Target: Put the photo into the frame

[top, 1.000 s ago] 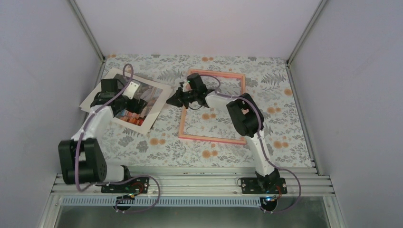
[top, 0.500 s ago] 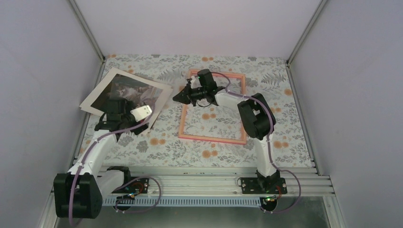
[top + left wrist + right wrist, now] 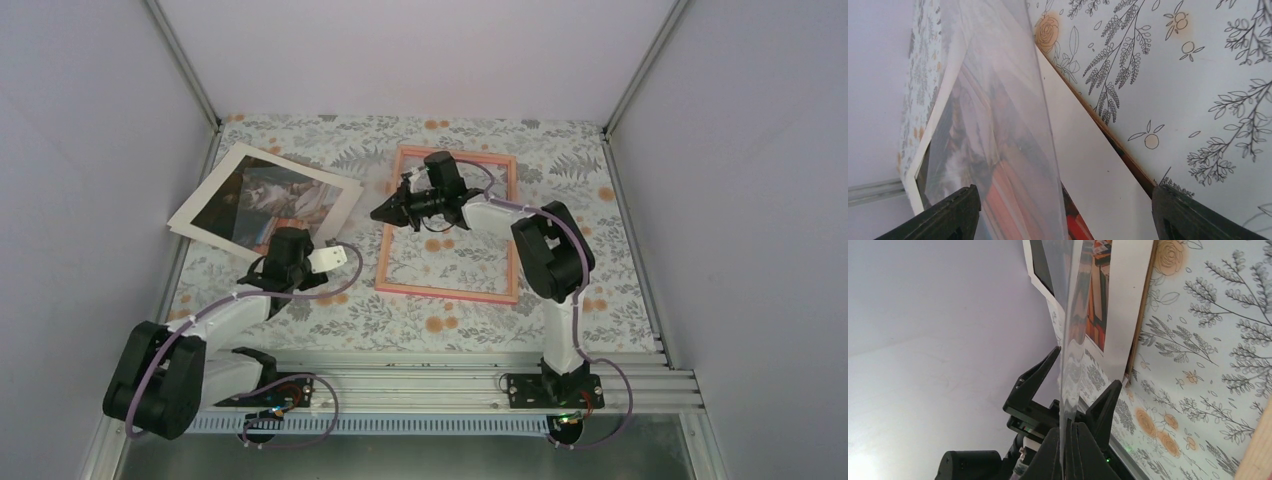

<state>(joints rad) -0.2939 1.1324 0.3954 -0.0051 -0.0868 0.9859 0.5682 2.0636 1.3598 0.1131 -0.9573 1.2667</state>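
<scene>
The left arm has backed off toward the near edge. A second ago it hung right over the photo (image 3: 262, 195); now the print is mostly clear of the arm at the far left of the floral worktop (image 3: 600, 260). It lies picture side up and askew, well apart from the pink frame (image 3: 447, 293). The left gripper (image 3: 1065, 212) sits just near of the print with its fingers (image 3: 955, 212) spread wide and nothing between them, so it has let go without carrying anything off. In the left wrist view a thin brown backing board (image 3: 1118, 145) shows under the print's right edge.

The right gripper (image 3: 1068, 432) has risen a little and shifted sideways. It still hovers at the frame's left rail with its fingers pinched fully together on the right edge of a clear sheet (image 3: 1073, 360). The sheet stretches out leftward from the fingers, over the print (probably the frame's pane, though I can't confirm that). The print's colours show through it in both wrist views.

For the task, the photo is no nearer the frame than it was. The frame lies flat at the middle of the worktop, with the floral pattern showing through its opening. My reading is that the left arm is lining up for a fresh grasp at the print's near edge. Meanwhile the right arm holds the clear sheet out over the print. The print is flat against its backing and may be hard to get under.
</scene>
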